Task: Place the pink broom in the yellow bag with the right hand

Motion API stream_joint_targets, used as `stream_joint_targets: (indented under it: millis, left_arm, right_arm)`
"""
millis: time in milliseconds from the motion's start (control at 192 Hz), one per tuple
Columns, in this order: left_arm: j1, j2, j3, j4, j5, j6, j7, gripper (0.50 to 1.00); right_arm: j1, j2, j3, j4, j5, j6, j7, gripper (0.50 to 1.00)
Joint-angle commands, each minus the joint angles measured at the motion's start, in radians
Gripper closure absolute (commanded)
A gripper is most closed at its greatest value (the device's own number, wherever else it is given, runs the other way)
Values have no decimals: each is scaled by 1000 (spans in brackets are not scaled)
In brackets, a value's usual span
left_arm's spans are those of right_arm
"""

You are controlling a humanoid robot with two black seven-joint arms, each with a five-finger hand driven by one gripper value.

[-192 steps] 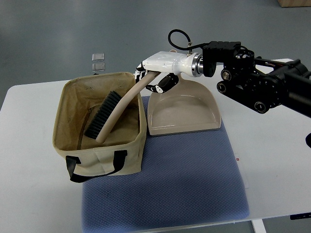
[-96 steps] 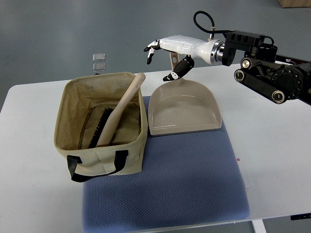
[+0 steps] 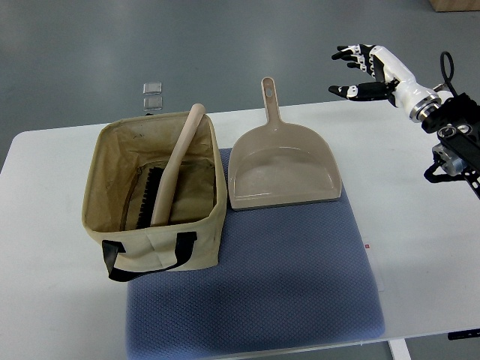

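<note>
Broom [image 3: 171, 171] inside bag [image 3: 105, 161], bristles down on the floor, handle leaning out over the rim toward 12 o'clock. Right hand [image 3: 365, 70] at 2 o'clock of dustpan [image 3: 283, 174], well apart, fingers spread, holding nothing.

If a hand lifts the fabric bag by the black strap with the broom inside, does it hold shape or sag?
Likely sags: the bag has soft cloth walls with a wavy rim. The single front strap looks limp, so the bag would probably tilt. The broom leans on the rim and may shift.
</note>
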Motion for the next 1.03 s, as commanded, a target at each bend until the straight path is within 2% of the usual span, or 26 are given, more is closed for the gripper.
stream_joint_targets:
  millis: [0, 73, 203, 375, 484, 1026]
  left_arm:
    - [0, 0, 0, 0, 0, 0, 0, 500]
    - [0, 0, 0, 0, 0, 0, 0, 500]
    - [0, 0, 0, 0, 0, 0, 0, 500]
    - [0, 0, 0, 0, 0, 0, 0, 500]
    - [0, 0, 0, 0, 0, 0, 0, 500]
    - [0, 0, 0, 0, 0, 0, 2, 500]
  right_arm:
    - [-56, 1, 18, -14, 217, 6, -1, 603]
    - [-82, 6, 16, -15, 361, 17, -3, 583]
    - [-120, 21, 18, -14, 547, 47, -1, 579]
    - [-151, 81, 39, -14, 664, 126, 20, 570]
    - [-157, 87, 90, -14, 665, 124, 45, 570]
    - [-159, 124, 105, -14, 657, 84, 46, 570]
